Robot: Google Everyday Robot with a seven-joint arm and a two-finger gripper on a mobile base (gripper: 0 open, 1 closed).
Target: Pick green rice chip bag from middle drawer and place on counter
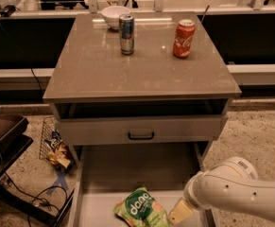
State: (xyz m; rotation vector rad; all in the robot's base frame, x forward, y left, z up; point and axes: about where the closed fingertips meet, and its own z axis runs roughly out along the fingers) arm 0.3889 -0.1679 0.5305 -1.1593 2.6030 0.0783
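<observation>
Large square, glossy grey-brown stone-like counter (141, 74), thick-edged, seen from above and in front. Beneath it, a wide, shallow pale-grey middle drawer (127, 167) with a flat floor and low side walls, pulled out toward the camera. White, rounded robot arm (236, 193) entering from the lower right, over the drawer's right wall. Grey drawer front with a black handle (141, 129), closed, just under the counter edge (a dark gap shows between the two). Crinkly light-green rice chip bag with white rounded lettering (141, 209), lying on the drawer floor near its front end, roughly mid-width and set at a slant; it is in the drawer, not on the counter. White round bowl (116, 15) at the counter's back edge, left of centre. Blue-and-silver drink can (126, 33), upright, just in front of the bowl. Red cola can (184, 38), upright, well to the right of the first can. Crumpled yellow-and-blue snack wrapper (59, 151) in a wire basket on the speckled floor left of the cabinet. Cream-coloured gripper (179, 213) at the arm's tip, low inside the drawer, just right of the bag and holding nothing that can be seen; whether it is open or closed cannot be told.
</observation>
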